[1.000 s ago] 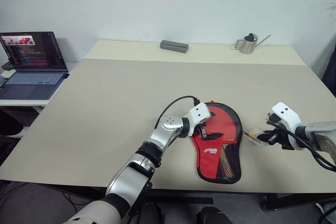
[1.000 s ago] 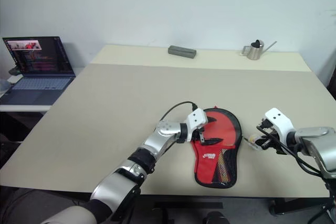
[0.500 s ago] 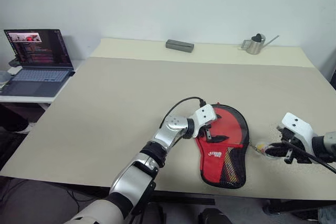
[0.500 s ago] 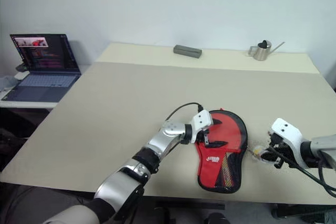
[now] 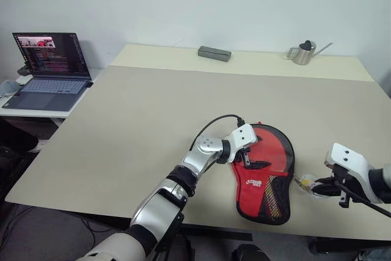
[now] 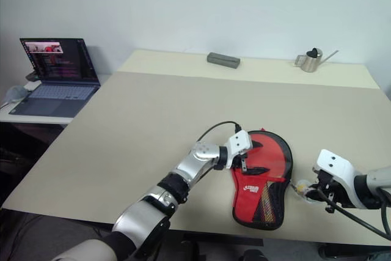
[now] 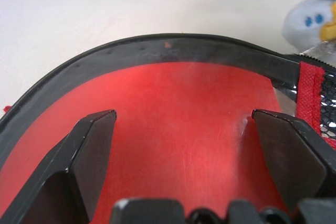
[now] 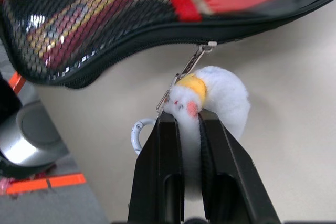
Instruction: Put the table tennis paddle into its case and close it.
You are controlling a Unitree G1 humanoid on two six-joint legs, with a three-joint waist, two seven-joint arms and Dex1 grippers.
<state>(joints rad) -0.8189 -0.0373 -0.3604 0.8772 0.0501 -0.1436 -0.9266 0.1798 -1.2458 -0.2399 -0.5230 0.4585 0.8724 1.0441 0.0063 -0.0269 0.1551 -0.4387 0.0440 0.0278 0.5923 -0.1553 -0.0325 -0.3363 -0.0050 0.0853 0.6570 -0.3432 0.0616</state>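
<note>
Drawn back along the case point(image 5: 264, 172), the right gripper point(image 5: 322, 188) pinched the charm point(image 8: 210, 101); left gripper point(image 5: 252, 158), jaws spread, should have pinned it firmly.

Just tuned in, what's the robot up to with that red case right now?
The paddle is already inside the case, its striped handle visible through the mesh. The left gripper, fingers open, rests on the red side of the case on the table. The right gripper is shut on the small white-yellow charm clipped to the zipper at the case's edge.
</note>
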